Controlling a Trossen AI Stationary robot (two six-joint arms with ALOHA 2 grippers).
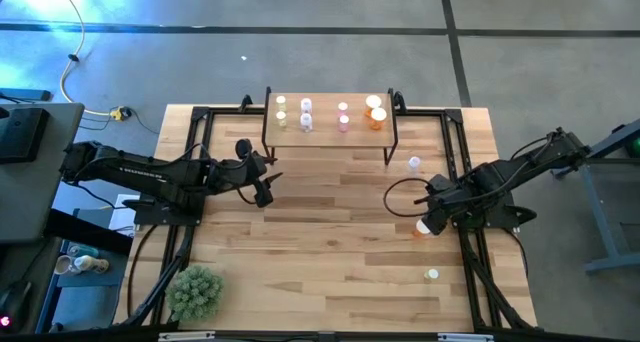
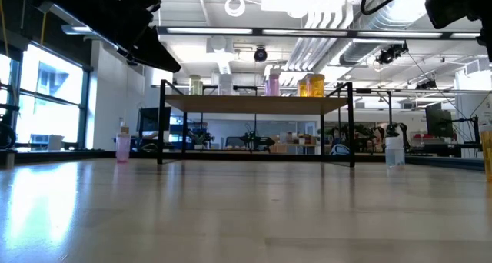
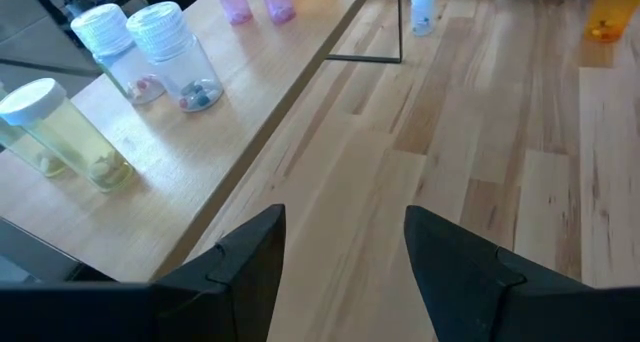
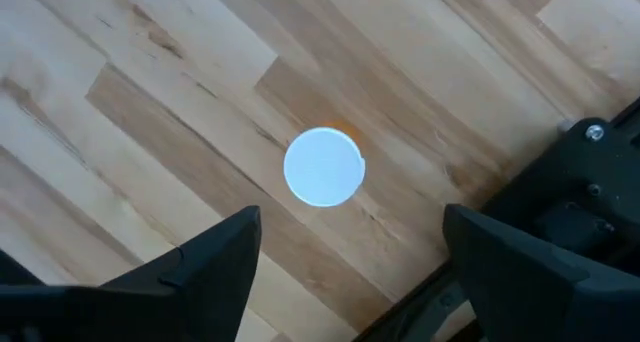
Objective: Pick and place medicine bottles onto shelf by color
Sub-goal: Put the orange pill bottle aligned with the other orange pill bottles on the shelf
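The shelf point(image 1: 330, 132) stands at the table's far middle. It bears yellow-green point(image 1: 281, 108), lavender point(image 1: 306, 113), pink point(image 1: 343, 115) and orange point(image 1: 376, 113) bottles, all upright. An orange bottle with a white cap point(image 4: 323, 167) stands upright on the table at the right. My right gripper point(image 1: 430, 218) hangs open over it, pointing down, its fingers apart from the bottle. My left gripper point(image 3: 340, 252) is open with nothing between its fingers, left of the shelf's near edge. A lavender bottle point(image 1: 414, 163) and a yellow-green bottle point(image 1: 431, 275) stand on the right of the table.
A spiky green plant point(image 1: 194, 290) sits at the table's near left corner. The low view shows a pink bottle point(image 2: 123, 146) standing on the table at the left of the shelf. Black frame rails point(image 1: 466, 162) run along the table's sides. Bare wood lies in the table's middle.
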